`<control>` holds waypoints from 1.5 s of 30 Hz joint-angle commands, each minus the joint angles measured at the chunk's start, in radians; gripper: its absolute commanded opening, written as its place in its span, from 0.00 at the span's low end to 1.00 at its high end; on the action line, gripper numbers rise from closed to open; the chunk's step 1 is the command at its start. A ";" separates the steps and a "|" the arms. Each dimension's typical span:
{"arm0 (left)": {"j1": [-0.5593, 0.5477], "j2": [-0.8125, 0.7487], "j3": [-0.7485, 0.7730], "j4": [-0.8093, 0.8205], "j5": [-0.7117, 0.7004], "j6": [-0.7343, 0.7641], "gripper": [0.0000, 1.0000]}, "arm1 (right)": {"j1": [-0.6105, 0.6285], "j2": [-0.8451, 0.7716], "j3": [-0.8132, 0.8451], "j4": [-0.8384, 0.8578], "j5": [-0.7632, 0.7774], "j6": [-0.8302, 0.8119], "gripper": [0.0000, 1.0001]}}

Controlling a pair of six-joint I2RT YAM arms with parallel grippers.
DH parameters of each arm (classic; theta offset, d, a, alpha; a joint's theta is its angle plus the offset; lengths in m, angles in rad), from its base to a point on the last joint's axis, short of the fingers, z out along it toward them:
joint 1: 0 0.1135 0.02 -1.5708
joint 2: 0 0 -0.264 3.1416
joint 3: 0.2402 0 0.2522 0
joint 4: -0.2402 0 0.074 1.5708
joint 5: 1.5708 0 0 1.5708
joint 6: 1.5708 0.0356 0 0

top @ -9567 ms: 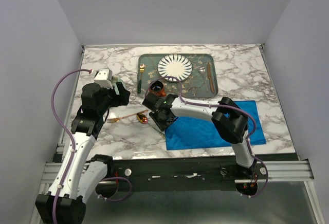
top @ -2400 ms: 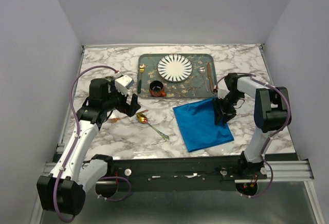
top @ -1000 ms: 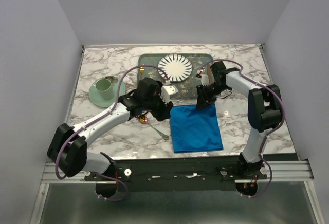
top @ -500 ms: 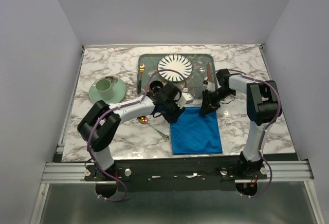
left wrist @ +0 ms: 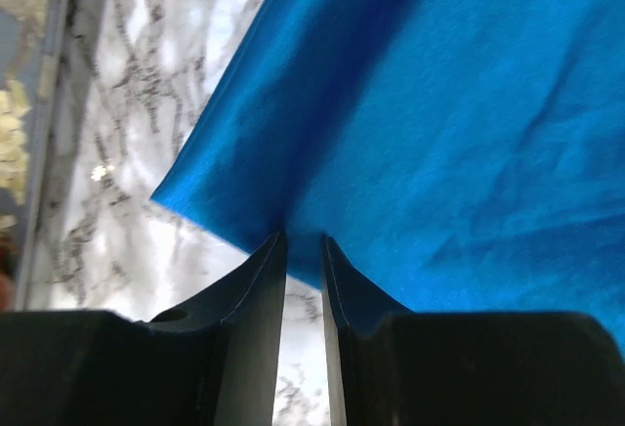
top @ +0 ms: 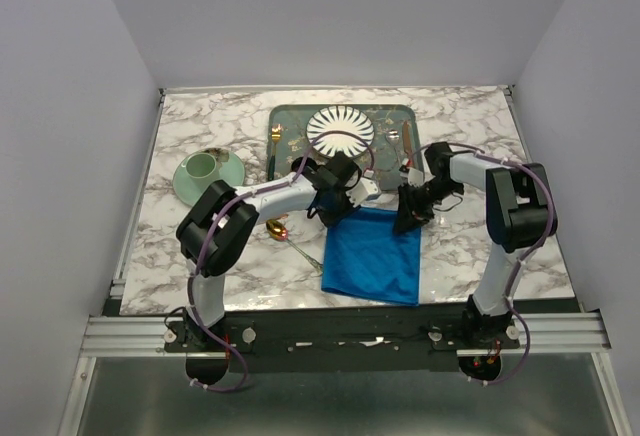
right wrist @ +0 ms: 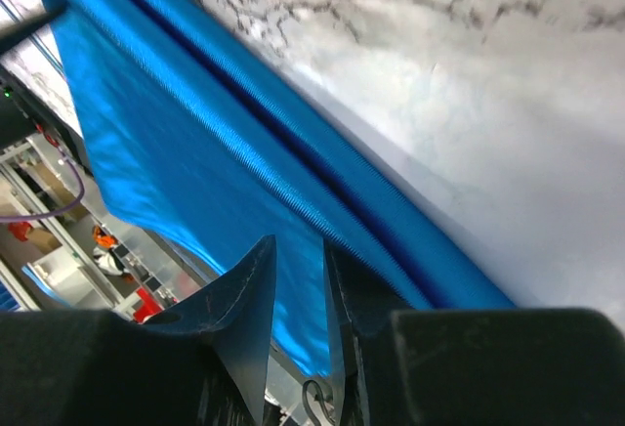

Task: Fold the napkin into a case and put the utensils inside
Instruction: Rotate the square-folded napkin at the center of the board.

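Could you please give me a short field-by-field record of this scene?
napkin: blue, spread on table, not yet a case
left gripper: slightly open at napkin's far left corner
right gripper: slightly open at its far right corner
spoon: on table, left of napkin
tray: behind napkin, holds striped plate
cup and saucer: left of tray

From above, the arms cover the napkin at both far corners, so no fingertips show there. In the left wrist view the napkin runs off the top and right edges; the left gripper meets its edge — whether cloth sits between the tips is unclear. In the right wrist view the napkin leaves at top left, partly blurred.
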 commanded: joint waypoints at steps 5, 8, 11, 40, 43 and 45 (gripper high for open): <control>0.025 -0.077 0.072 -0.049 0.082 0.131 0.44 | -0.007 -0.206 -0.037 -0.041 -0.051 -0.102 0.35; 0.029 -0.161 0.083 -0.098 0.172 0.128 0.52 | -0.007 -0.295 -0.003 -0.070 -0.062 -0.128 0.38; 0.034 -0.240 0.039 -0.132 0.217 0.098 0.61 | -0.007 -0.296 0.044 -0.073 -0.047 -0.137 0.39; -0.083 -0.074 -0.089 -0.128 0.043 0.045 0.58 | -0.039 -0.095 -0.006 -0.072 0.375 -0.171 0.31; -0.083 -0.027 -0.031 -0.132 0.026 0.070 0.58 | -0.052 -0.127 -0.055 -0.072 0.415 -0.185 0.31; -0.076 0.019 0.004 -0.149 0.015 0.087 0.57 | -0.067 -0.138 -0.075 -0.070 0.436 -0.194 0.31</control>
